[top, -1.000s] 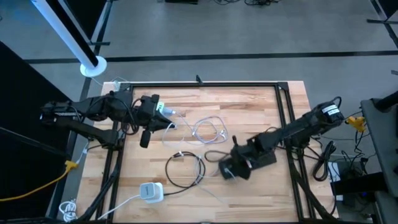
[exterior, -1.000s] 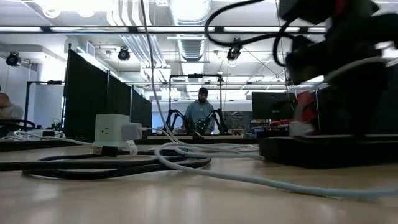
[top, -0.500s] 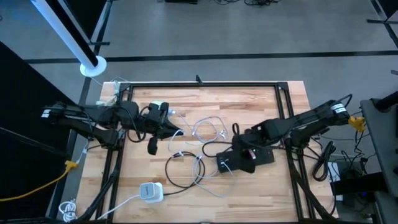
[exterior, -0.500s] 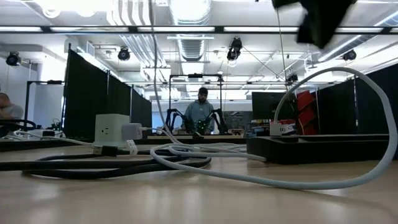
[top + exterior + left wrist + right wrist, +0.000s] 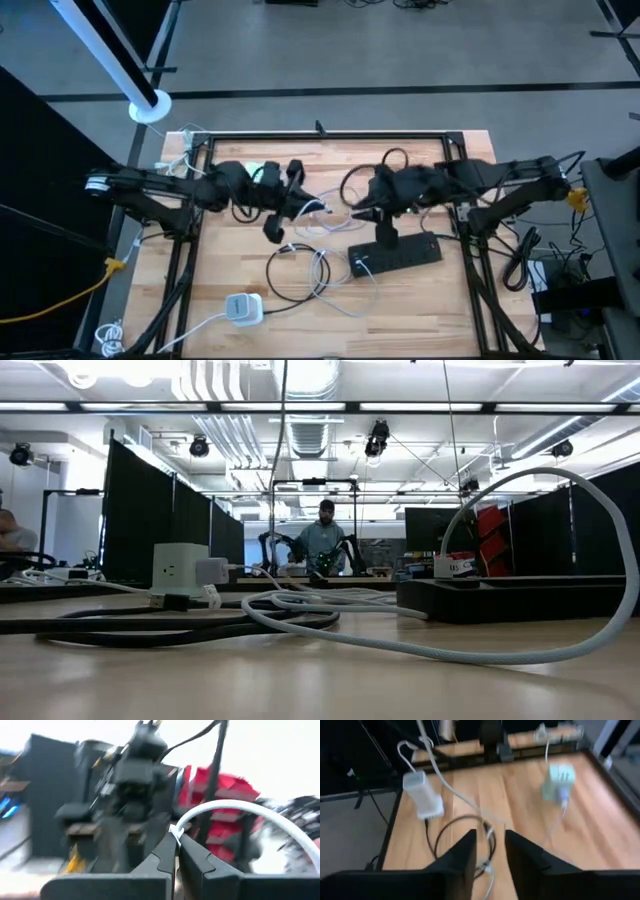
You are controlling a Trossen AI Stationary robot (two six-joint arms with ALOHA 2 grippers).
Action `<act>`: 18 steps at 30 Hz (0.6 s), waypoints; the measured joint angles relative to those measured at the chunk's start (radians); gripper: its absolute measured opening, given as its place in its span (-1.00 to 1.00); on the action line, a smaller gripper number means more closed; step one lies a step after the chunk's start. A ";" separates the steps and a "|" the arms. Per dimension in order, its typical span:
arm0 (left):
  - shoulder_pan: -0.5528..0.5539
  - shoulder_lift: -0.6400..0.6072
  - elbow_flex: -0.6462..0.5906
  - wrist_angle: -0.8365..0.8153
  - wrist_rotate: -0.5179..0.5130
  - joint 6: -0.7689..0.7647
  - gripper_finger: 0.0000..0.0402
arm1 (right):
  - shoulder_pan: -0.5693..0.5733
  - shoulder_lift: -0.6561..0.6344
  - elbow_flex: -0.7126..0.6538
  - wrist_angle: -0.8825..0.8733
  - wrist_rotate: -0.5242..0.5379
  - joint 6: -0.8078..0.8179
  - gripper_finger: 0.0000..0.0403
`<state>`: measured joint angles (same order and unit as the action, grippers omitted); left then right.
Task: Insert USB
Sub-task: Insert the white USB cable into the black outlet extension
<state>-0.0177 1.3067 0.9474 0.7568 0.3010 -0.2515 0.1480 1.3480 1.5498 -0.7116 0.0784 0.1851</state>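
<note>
Your left hand (image 5: 305,205) sits above the middle of the wooden counter (image 5: 420,300), reaching in from the left edge. Its fingers (image 5: 167,855) are pressed together on a white cable (image 5: 235,810), which curves up and away from the tips in the left wrist view. From above, that white cable (image 5: 325,215) trails in loops across the counter's centre.

Your right hand (image 5: 358,212) hangs over the counter just right of centre, close to the left hand, the two facing each other. Its fingers (image 5: 465,855) stand slightly apart with a gap between them, and nothing shows in that gap.

The black power strip (image 5: 395,255) lies flat on the counter near the right hand, on the side toward the front edge, with a white cable touching its left end. A black cable (image 5: 295,275) forms a ring left of the strip. A white adapter box (image 5: 241,308) rests near the front left corner of the counter, and a pale green cube charger (image 5: 258,172) sits by the left arm.

In the low view, the cube charger (image 5: 180,568) stands at the left, the power strip (image 5: 520,598) lies at the right, and a person (image 5: 322,545) is standing far behind the counter.
</note>
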 joint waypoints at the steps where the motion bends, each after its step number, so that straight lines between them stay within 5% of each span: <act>1: 0.016 0.005 0.000 0.068 0.048 -0.023 -1.00 | -0.004 0.001 0.017 0.010 0.000 -0.025 -0.44; 4: 0.076 0.012 0.001 0.229 0.153 -0.108 -1.00 | -0.007 0.000 0.068 0.050 0.000 -0.100 -0.31; 9: 0.180 0.008 0.001 0.286 0.180 -0.228 -1.00 | -0.017 0.000 0.111 0.131 0.000 -0.181 -0.23; 18: 0.292 0.013 0.002 0.402 0.050 -0.429 -1.00 | -0.103 0.010 0.114 0.278 0.057 -0.144 -0.34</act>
<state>0.2743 1.3197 0.9493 1.1590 0.3510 -0.6802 0.0452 1.3581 1.6634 -0.4338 0.1354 0.0416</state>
